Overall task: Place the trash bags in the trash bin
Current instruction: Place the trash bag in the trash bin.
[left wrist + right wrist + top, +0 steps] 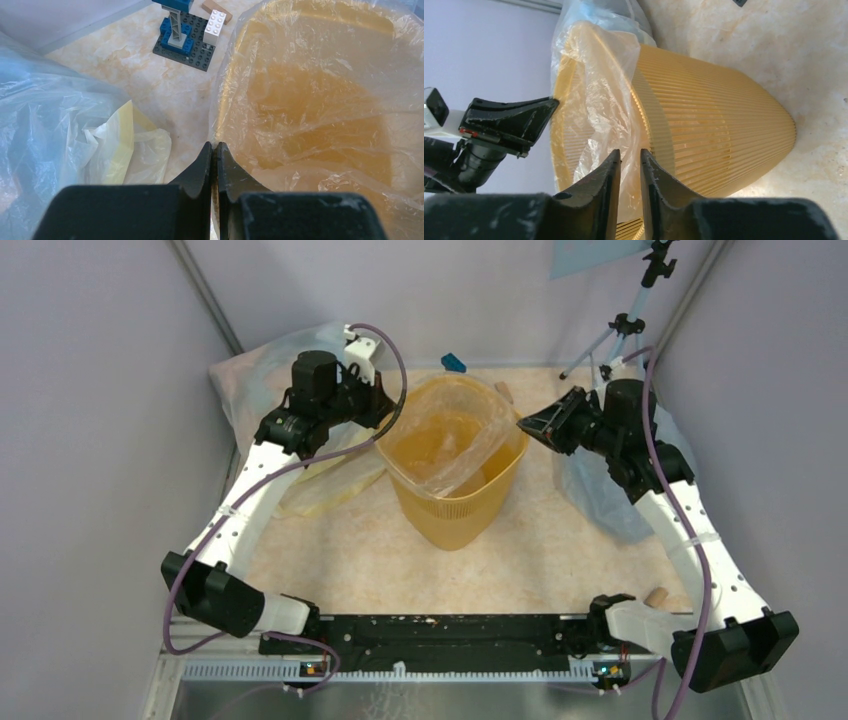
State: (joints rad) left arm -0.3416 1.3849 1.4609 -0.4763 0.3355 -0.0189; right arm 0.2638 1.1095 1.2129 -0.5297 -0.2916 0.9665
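Observation:
The yellow trash bin point(455, 502) stands upright mid-table. A clear trash bag point(452, 445) lies opened inside it, and its film drapes over the rim. My left gripper point(388, 405) is at the bin's left rim. In the left wrist view its jaws point(213, 145) are pressed together at the film's edge point(310, 100). My right gripper point(528, 426) is at the right rim. In the right wrist view point(630, 152) its jaws stand a narrow gap apart, with the film point(604, 90) hanging over the ribbed bin wall point(714, 125) behind the gap.
Bluish plastic sacks lie at back left point(250, 370) and right point(600, 490), and a pale yellowish bag point(320, 485) lies beside the bin. A blue-and-white block tower point(185, 30) stands behind the bin. A tripod point(620, 330) stands at back right. A small wooden piece point(657, 595) lies near the right arm.

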